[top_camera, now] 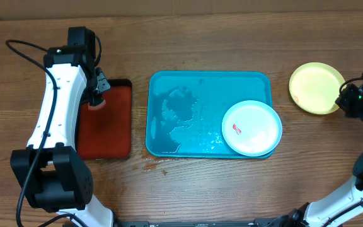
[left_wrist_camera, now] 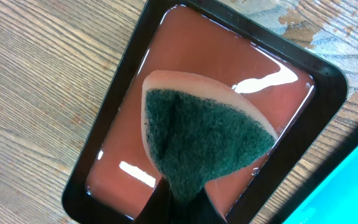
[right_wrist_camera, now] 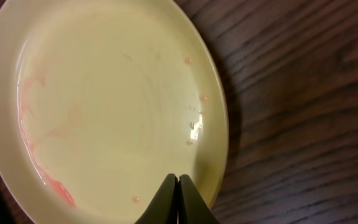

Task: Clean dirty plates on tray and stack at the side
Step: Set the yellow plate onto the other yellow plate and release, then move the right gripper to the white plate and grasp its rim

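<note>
Wooden table (top_camera: 232,189): the wet sponge (left_wrist_camera: 204,137) clamped in the left gripper (left_wrist_camera: 179,202) may drip crossing to the tray (top_camera: 169,88); right gripper (right_wrist_camera: 178,180) is pinched shut over a plate (right_wrist_camera: 104,93)

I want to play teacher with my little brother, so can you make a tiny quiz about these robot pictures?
1. Pick one: what does the left gripper hold? A) a plate B) a sponge C) a cup
2. True or false: the yellow plate lies inside the blue tray.
3. Fill in: the white plate has a ___ smear on it.

Key:
1. B.
2. False. It lies on the wooden table, to the side of the tray, under the right gripper.
3. Red.
</note>
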Tool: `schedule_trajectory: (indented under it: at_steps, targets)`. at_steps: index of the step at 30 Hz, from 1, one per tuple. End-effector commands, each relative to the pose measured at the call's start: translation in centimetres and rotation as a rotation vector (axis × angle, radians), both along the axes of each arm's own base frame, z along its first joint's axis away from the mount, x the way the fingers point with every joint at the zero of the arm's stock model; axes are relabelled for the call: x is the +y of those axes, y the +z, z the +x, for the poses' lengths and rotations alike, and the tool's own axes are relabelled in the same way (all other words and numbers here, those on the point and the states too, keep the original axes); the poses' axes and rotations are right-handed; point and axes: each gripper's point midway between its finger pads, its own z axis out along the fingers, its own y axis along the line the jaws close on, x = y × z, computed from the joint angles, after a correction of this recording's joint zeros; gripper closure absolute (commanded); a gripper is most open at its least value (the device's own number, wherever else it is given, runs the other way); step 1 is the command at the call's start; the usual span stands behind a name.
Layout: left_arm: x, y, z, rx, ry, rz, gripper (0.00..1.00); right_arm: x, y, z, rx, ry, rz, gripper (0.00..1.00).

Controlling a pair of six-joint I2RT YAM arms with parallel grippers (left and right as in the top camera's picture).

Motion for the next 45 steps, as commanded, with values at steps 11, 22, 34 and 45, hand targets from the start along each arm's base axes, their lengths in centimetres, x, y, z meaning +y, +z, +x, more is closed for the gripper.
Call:
schedule_trajectory:
  at_steps: [11, 22, 34, 45]
  targets:
    - [0.3, -0.2, 0.1, -0.001, 0.012, 0.018, 0.96, 10.8, 13.4, 2.0, -0.319, 0.281, 0.482, 0.0]
    - [0.1, -0.2, 0.5, -0.019, 0.009, 0.007, 0.96, 18.2, 6.2, -3.2, 0.186, 0.543, 0.154, 0.17]
    - [-0.2, -0.3, 0.5, -0.018, 0.005, -0.012, 0.96, 21.0, 2.0, -4.9, 0.397, 0.59, -0.27, 0.16]
    - [-0.3, -0.3, 0.6, -0.018, 0.004, -0.013, 0.96, 21.1, -0.2, -5.6, 0.394, 0.591, -0.266, 0.18]
